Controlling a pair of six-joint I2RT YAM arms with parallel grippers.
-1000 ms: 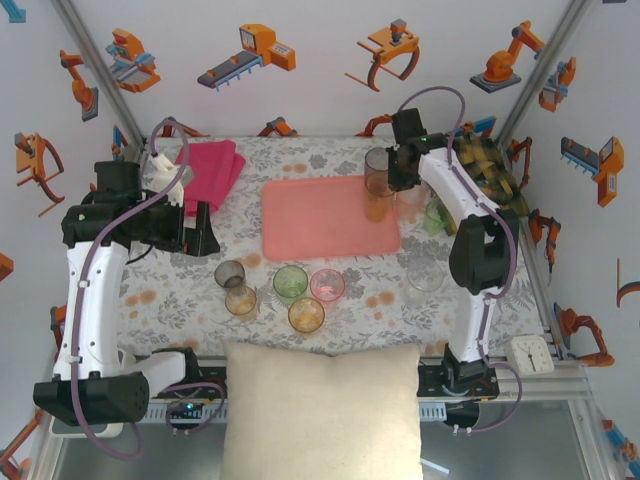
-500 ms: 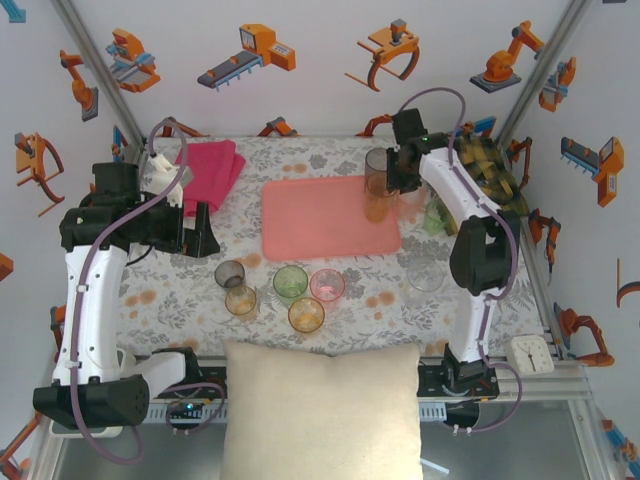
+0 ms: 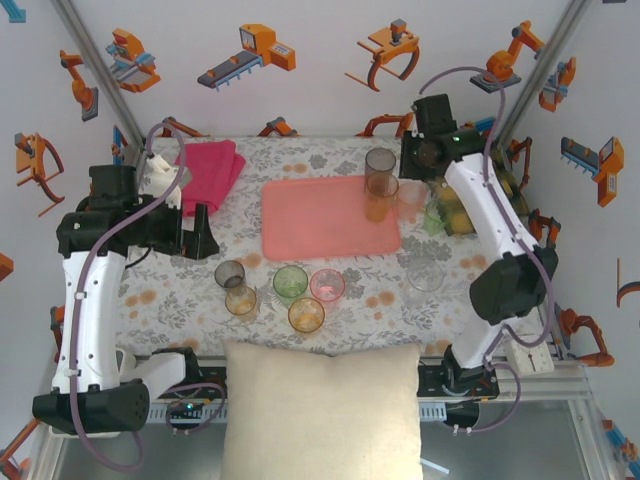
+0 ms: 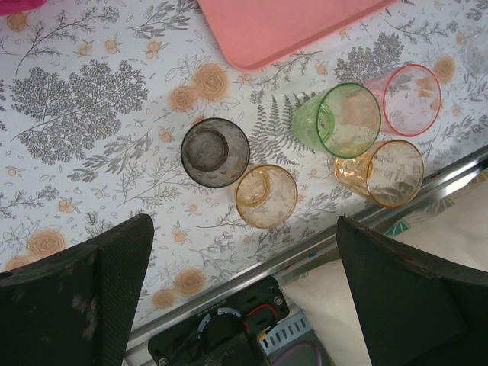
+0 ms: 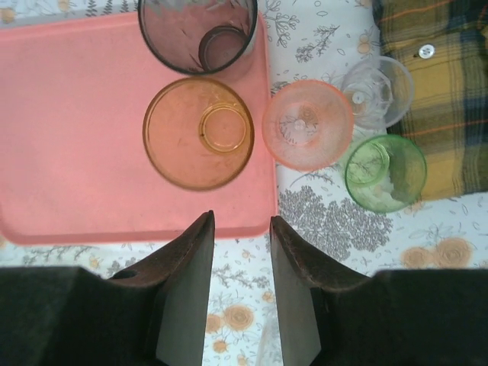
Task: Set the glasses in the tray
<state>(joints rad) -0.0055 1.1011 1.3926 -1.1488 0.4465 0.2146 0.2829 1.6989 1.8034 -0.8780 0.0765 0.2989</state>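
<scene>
The salmon tray (image 3: 320, 225) lies mid-table with a smoky grey glass (image 5: 197, 34) and an amber glass (image 5: 198, 133) standing in its right end. My right gripper (image 5: 242, 219) hangs above the tray's back right corner, open a little, with nothing between its fingers. Just right of the tray stand pink (image 5: 307, 124), clear (image 5: 376, 91) and green (image 5: 385, 173) glasses. Several more glasses cluster near the front: grey (image 4: 215, 152), amber (image 4: 266, 196), green (image 4: 343, 120), pink (image 4: 408, 99) and amber (image 4: 389, 172). My left gripper (image 4: 244, 225) hovers over them, open wide and empty.
A folded magenta towel (image 3: 212, 170) lies at the back left, a plaid cloth (image 5: 435, 91) at the back right. Another clear glass (image 3: 426, 272) stands alone right of the front cluster. A cream pillow (image 3: 320, 410) sits below the table's near edge.
My right gripper has opened off the amber glass, leaving it standing in the tray, and has drawn up and to the right. The left arm has barely moved.
</scene>
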